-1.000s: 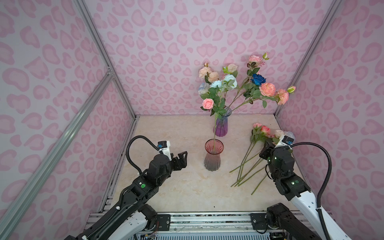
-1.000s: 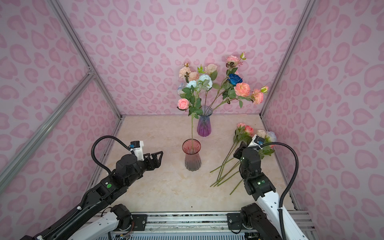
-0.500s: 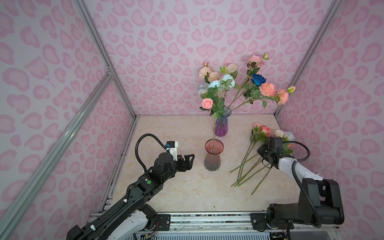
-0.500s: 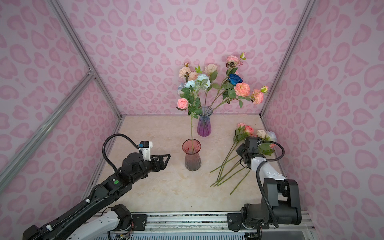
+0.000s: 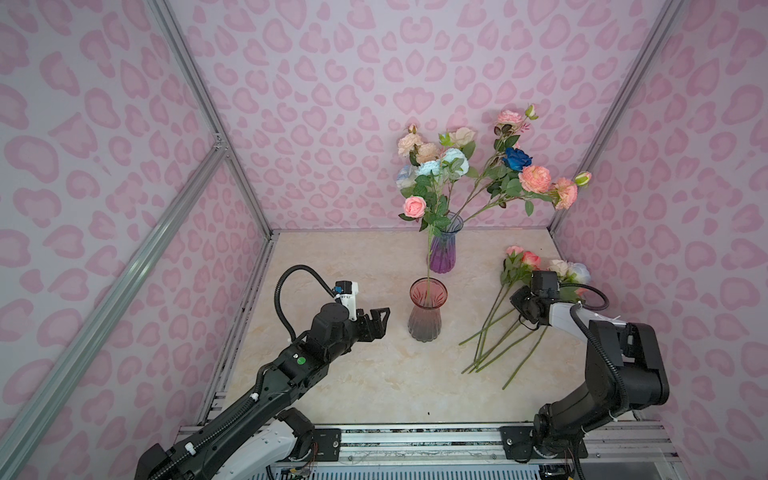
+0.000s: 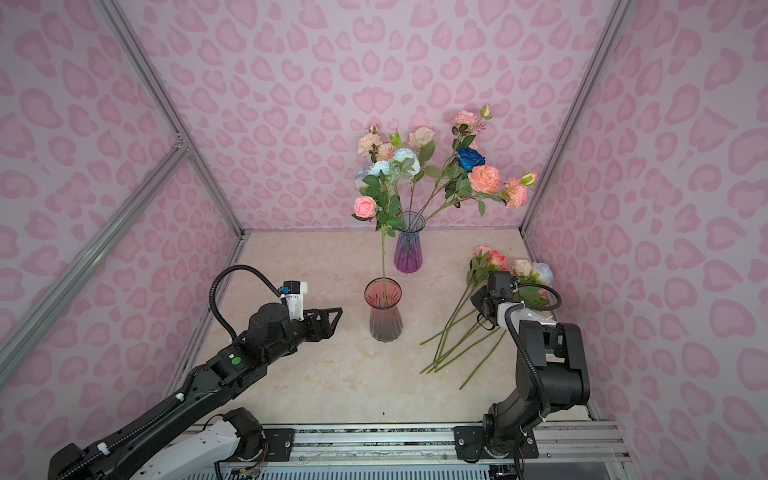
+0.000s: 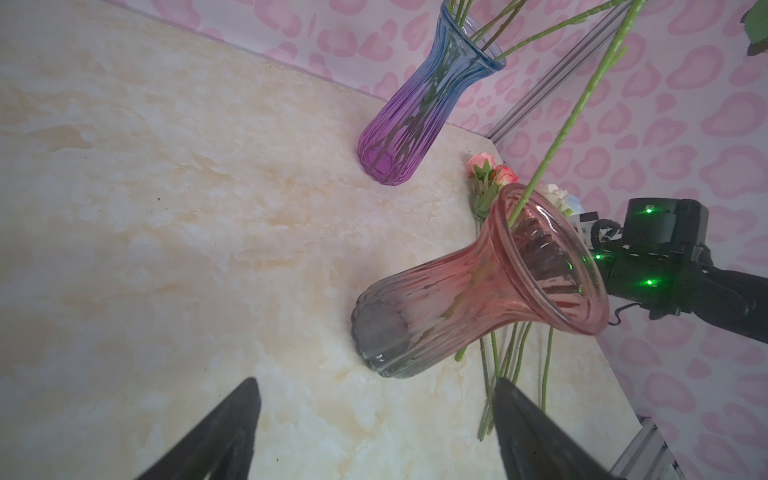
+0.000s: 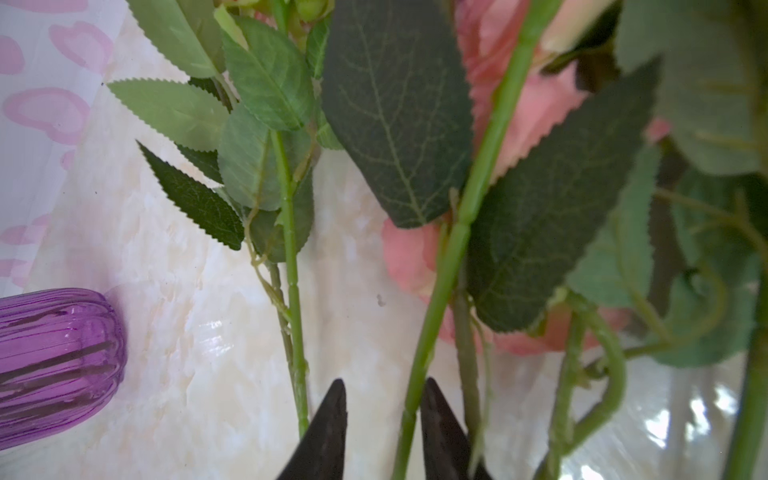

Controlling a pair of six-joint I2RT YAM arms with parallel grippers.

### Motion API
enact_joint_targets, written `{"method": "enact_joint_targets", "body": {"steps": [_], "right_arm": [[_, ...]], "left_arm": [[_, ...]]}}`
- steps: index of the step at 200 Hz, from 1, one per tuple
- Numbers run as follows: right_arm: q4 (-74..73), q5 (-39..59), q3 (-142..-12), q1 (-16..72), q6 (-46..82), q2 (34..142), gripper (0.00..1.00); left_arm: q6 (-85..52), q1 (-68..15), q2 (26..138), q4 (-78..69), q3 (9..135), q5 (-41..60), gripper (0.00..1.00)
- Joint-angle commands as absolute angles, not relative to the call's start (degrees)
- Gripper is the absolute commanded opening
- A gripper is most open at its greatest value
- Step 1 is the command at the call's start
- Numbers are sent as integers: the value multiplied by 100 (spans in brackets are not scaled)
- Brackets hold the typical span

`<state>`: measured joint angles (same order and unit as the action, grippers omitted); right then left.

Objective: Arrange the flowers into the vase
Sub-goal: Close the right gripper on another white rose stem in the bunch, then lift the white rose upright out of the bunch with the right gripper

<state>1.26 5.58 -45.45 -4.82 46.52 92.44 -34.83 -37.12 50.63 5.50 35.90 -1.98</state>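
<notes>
Standing near the middle of the table (image 5: 353, 374), the red vase (image 5: 426, 316) is upright and has one pink rose (image 5: 414, 206) in it, with the long stem rising straight from the mouth. At 12 o'clock from it, closer to the back wall, the purple vase (image 5: 442, 253) is also upright and carries a full bunch (image 5: 457, 166) of peach, cream, pale blue, pink and one deep blue bloom. At 3 o'clock from the red vase, well apart from it, the loose flowers (image 5: 494, 332) lie flat on the table, their heads toward 1 o'clock and their cut ends spread toward 7 o'clock. The right gripper (image 8: 385, 380) is low over this pile, at the leafy part just below the heads. In the right wrist view its two dark fingers stand on both sides of one green stem (image 8: 440, 282), with a thin gap visible on one side, so the jaws are parted and do not pinch it. The left gripper (image 7: 374, 386) is at 9 o'clock from the red vase, above the table and pointing at the vase, near it but not touching. Its jaws are spread wide and nothing is between them.
</notes>
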Motion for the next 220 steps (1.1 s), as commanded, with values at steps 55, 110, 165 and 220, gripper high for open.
{"method": "enact_joint_targets", "body": {"steps": [55,110,165,220], "right_arm": [[-92,433,-4589,-502,4531,9463,2],[148,127,-4451,-317,4194,8733,0],[1047,-1304,-4401,284,3650,7116,0],[1077,-1467,-3870,907,3190,5101,0]], "left_arm": [[-3349,-3700,5180,358,3731,-276,88],[-3410,-3698,5011,461,3743,-280,88],[-3454,-3695,4671,619,3771,-317,88],[-3429,-3700,4439,773,3834,-447,88]]}}
